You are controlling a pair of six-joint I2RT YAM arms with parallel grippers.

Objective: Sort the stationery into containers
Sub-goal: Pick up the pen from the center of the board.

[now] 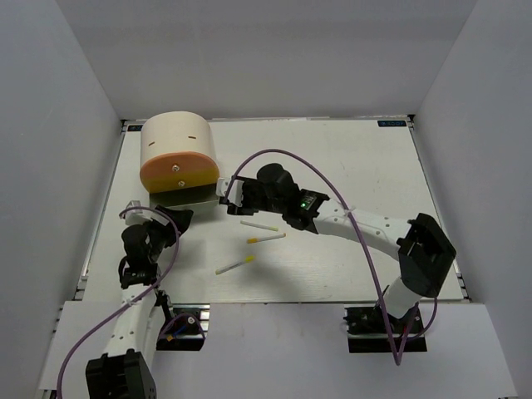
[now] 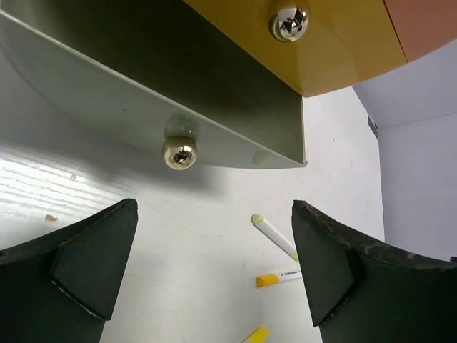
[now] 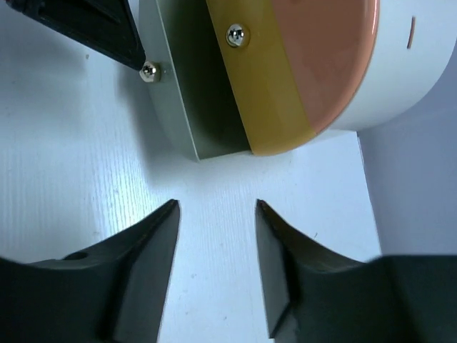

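Observation:
The cream drum organiser (image 1: 177, 143) with an orange-to-yellow face stands at the far left; its bottom grey drawer (image 1: 188, 196) is pulled open. Three thin white sticks lie mid-table: a pale-tipped one (image 1: 259, 224), an orange-tipped one (image 1: 266, 238) and a yellow-tipped one (image 1: 234, 264). My left gripper (image 1: 172, 219) is open and empty just in front of the drawer knob (image 2: 179, 152). My right gripper (image 1: 229, 194) is open and empty beside the drawer's right corner (image 3: 203, 107). The eraser piece is out of view.
In the left wrist view the sticks (image 2: 275, 236) lie on the white table past the right finger. A second knob (image 2: 288, 20) sits on the yellow drawer face above. White walls enclose the table on three sides.

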